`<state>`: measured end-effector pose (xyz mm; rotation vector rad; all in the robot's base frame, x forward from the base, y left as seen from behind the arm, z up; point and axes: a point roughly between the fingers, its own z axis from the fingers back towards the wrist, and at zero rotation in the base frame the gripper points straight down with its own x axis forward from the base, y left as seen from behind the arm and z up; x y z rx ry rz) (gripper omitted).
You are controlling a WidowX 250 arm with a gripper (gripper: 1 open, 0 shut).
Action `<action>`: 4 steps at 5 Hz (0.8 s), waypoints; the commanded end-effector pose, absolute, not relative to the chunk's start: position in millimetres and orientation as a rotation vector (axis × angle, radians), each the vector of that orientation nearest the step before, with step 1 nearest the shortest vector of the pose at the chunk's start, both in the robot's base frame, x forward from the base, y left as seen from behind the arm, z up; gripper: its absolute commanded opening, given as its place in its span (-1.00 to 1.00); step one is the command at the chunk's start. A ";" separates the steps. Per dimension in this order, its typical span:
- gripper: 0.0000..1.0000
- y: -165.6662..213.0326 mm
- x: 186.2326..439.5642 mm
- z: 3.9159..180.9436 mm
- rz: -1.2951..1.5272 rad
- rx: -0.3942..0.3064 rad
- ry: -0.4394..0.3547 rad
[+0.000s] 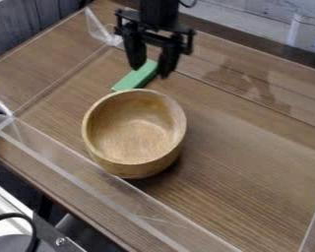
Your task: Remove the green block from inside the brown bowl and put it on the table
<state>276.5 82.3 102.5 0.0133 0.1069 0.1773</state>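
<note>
Wood-grain tabletop point(239, 162), flat bright-green block point(137, 79), round wooden bowl point(134, 132), claw point(150, 67) apart-jawed, grip unclear.

Lit in moderate, even light around the brown bowl point(131, 148), with shadow hugging its lower right edge. Streaked with pale glare along the clear plastic wall point(71, 173) below left of it. Soft in fine detail throughout, slightly blurred at the dark gripper point(153, 66) above it.

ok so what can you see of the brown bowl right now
The brown bowl is round, light wood by its look, with a thick pale rim and smooth curved wall. It stands upright and empty on the table, near the clear plastic wall. The green block lies outside it, beyond its rim.
</note>
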 end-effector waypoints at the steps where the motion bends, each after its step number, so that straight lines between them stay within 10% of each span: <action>1: -1.00 96.8 292.0 114.0 0.195 0.011 0.061; 4: -1.00 115.3 315.2 93.1 0.167 0.013 0.016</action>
